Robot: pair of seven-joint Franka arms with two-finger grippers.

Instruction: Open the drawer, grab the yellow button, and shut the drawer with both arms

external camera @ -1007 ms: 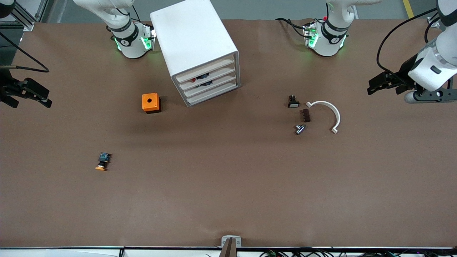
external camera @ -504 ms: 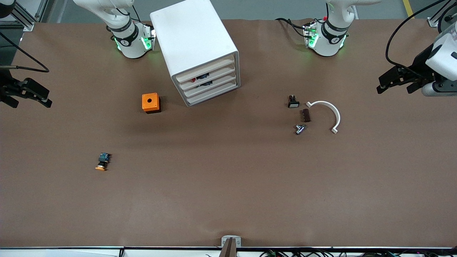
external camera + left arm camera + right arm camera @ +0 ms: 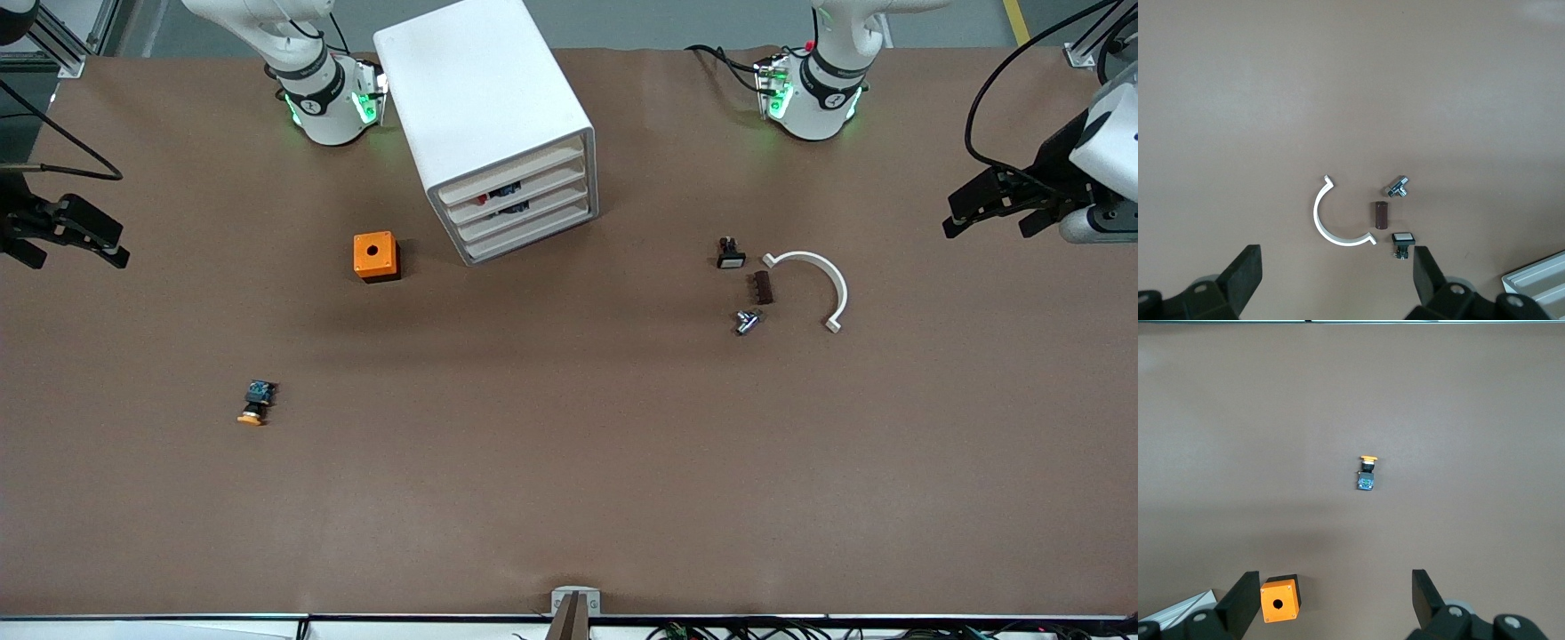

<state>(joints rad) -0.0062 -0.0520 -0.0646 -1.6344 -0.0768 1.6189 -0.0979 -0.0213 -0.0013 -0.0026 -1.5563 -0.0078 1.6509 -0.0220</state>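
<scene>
I see my right gripper [image 3: 76, 233] half cut off at the table's edge, fingers wide apart, holding nothing. The tiny orange-capped, blue-bodied push button [image 3: 255, 403] lies on the brown table [image 3: 569, 462], nearer the front camera than the orange cube with a hole [image 3: 375, 256]. The white cabinet's shallow top drawer [image 3: 509, 174] sits pushed in; its contents are unclear. My left gripper [image 3: 996, 206] hangs empty, spread wide

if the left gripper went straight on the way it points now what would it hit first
Probably the bare table. The open left gripper looks down at the white curved clip and small parts, which sit nearly in line, but depth is unclear.
</scene>
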